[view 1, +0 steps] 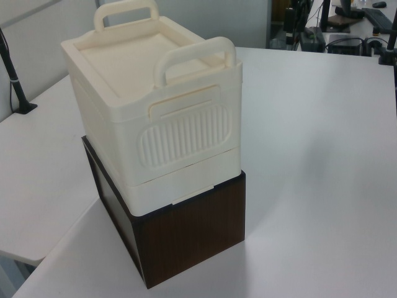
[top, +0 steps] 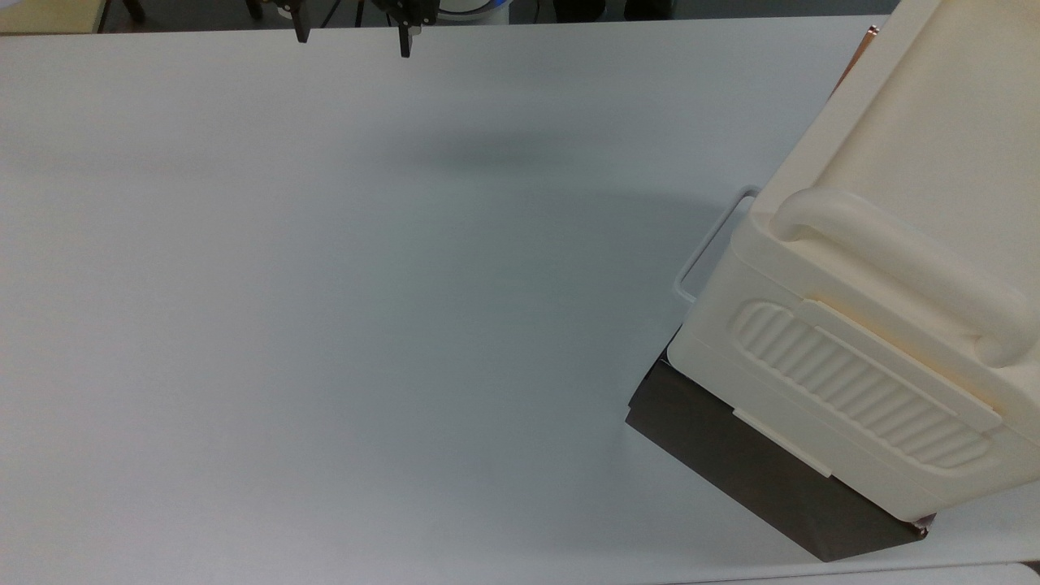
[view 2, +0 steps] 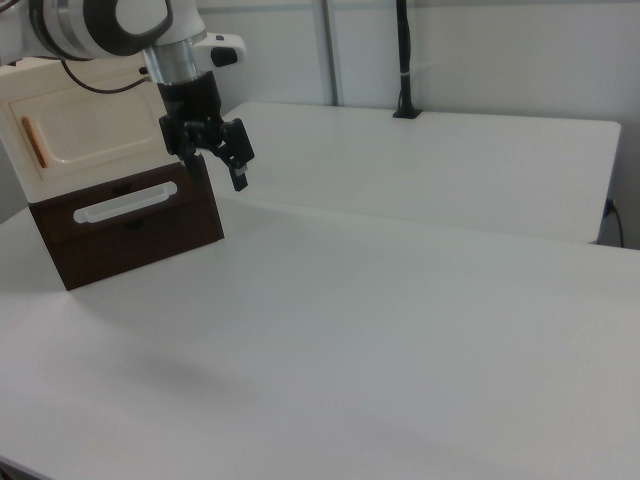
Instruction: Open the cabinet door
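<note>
The cabinet point(top: 886, 268) is a cream box on a dark brown base, standing at the top view's right. Its ribbed side and thick top handle face the left view, where the cabinet point(view 1: 155, 118) stands at the left. In the right view the cabinet door point(view 2: 95, 130) faces the table, shut flat, with a copper-orange bar handle point(view 2: 35, 142) at its left edge. My gripper point(view 2: 215, 170) hangs open and empty just right of the door in the right view, above the table and touching nothing. Its two fingertips poke in at the top view's upper edge, where the gripper point(top: 353, 36) sits far from the cabinet.
The brown base point(view 2: 130, 235) carries a white bar handle point(view 2: 125, 202) on its front; this white bar handle point(top: 711, 244) also juts out in the top view. The white table point(top: 366, 325) stretches wide to the cabinet's left in the top view. A black pole point(view 2: 404, 60) rises at the far table.
</note>
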